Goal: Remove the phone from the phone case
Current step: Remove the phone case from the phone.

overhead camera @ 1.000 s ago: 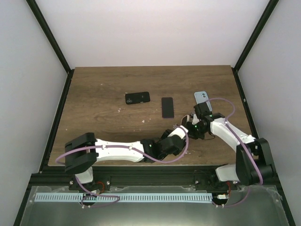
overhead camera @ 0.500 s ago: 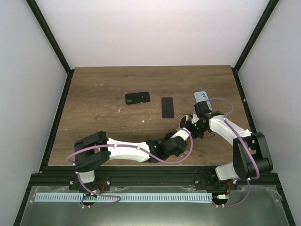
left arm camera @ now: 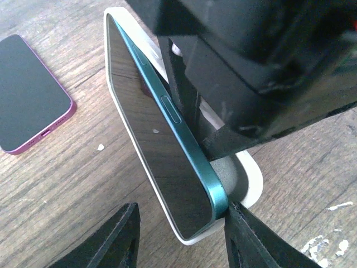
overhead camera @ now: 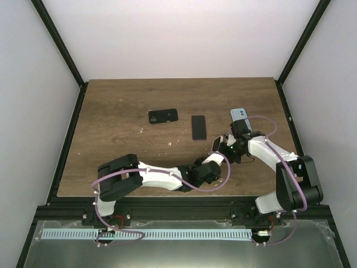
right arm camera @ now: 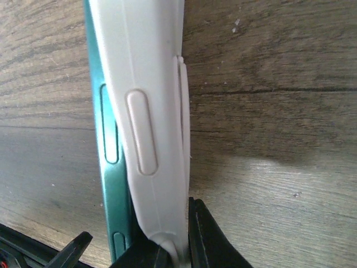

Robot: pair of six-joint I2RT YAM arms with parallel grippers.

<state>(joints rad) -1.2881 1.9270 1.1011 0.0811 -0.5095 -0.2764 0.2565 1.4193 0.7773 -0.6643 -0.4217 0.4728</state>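
A teal phone stands tilted on its edge, one long side levered out of its white case. My right gripper is shut on the case wall, and the phone's teal edge lies beside it. From below, my left gripper straddles the phone's lower corner with its jaws open. Its right finger touches the teal corner, while its left finger stands apart from the screen. In the top view both grippers meet at the phone, right of centre.
A purple-edged phone lies flat on the wood to the left, seen also as the dark phone. A black phone or case lies farther left. A light blue one sits just beyond the right arm.
The left arm has lowered its gripper at the phone, and its jaws have narrowed around the phone's corner. The right gripper keeps its hold on the case.
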